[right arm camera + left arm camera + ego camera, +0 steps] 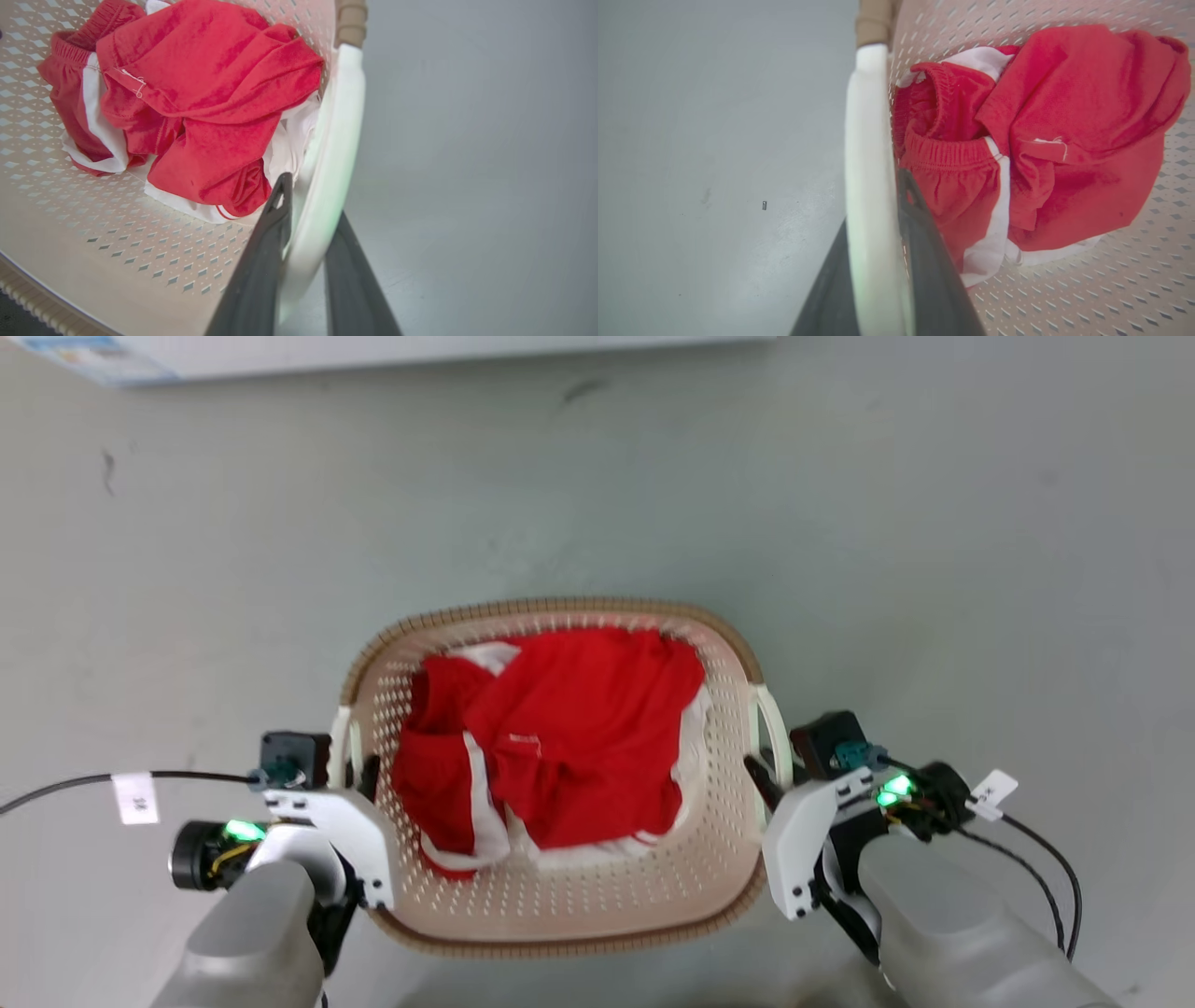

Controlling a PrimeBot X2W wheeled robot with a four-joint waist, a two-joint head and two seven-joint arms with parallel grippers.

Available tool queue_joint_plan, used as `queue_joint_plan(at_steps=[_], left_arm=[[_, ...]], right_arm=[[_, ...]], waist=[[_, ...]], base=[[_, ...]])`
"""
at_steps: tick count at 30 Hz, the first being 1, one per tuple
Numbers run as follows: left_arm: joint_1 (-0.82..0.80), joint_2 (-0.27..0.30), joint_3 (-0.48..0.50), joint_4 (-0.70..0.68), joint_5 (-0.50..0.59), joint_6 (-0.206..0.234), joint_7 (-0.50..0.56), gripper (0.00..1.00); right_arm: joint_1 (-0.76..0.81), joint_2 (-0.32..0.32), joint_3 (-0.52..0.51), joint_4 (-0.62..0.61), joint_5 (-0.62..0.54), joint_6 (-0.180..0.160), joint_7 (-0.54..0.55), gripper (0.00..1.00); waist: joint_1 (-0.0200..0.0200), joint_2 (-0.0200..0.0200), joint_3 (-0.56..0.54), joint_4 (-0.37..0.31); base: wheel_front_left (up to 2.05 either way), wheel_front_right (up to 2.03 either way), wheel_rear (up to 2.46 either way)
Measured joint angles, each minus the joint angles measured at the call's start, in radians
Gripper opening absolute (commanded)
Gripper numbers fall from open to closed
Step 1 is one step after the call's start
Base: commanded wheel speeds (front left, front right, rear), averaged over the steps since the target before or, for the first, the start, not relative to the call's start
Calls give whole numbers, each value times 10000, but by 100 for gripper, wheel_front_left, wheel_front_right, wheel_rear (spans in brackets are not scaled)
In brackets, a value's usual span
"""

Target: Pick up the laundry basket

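The laundry basket (560, 608), cream with perforated walls and a brown woven-look rim, sits in the middle of the head view over a grey floor. Red and white clothes (560, 737) lie bunched inside it. My left gripper (362, 773) is shut on the basket's white left handle (868, 140), which runs between the two dark fingers (924, 242). On the other side, my right gripper (761, 777) is shut on the white right handle (338, 116), with a finger (266, 242) on each side of it. Whether the basket is off the floor I cannot tell.
Grey floor (840, 523) spreads all around the basket. A pale flat panel (373, 350) runs along the far edge, with a blue-printed corner at its left. Black cables with white tags trail from both wrists, one (75, 786) to the left and one (1046, 859) to the right.
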Motion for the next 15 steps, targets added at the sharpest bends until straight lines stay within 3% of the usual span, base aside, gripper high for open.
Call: queue_joint_plan(at_steps=[15], left_arm=[[591,-69,-2305,-290,-1764,67,1659,0]], right_arm=[[646,-40,610,679,782,0,1104,0]], waist=[[-1,0,-2720,-343]], base=[[0,0,0]])
